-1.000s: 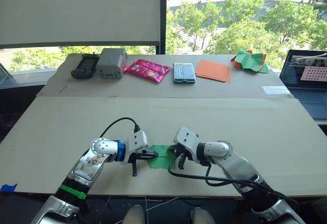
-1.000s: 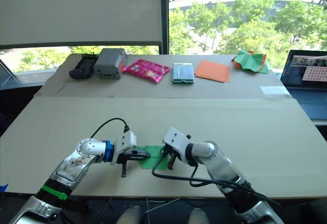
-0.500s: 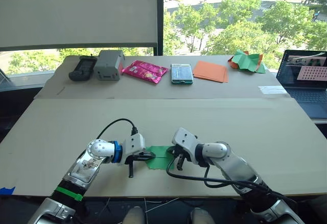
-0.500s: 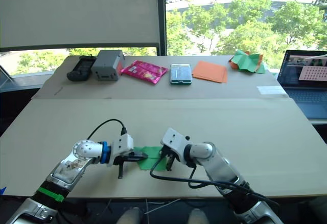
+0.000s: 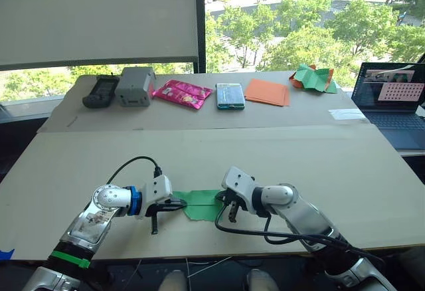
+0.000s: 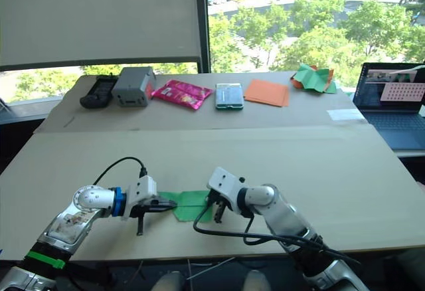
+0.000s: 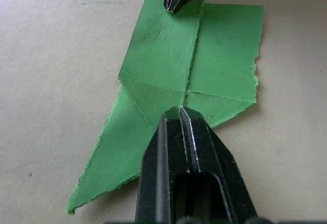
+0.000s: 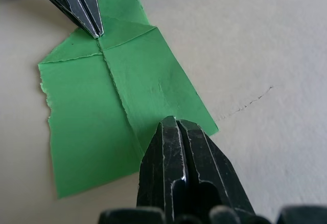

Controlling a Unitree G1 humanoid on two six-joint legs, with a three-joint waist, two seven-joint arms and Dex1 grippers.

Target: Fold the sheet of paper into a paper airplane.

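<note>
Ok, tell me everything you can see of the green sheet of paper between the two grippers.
The sheet of paper is thin, plain bright green, with ragged torn edges. It lies flat on the tan table near its front edge. A long centre crease crosses it, and one end is folded into a pointed flap. The left gripper, shut, presses one end of the crease; the right gripper, shut, presses the other.

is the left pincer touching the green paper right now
Touching. In the left wrist view the left pincer, fingers shut, rests its tip on the sheet of paper at the centre crease.
</note>
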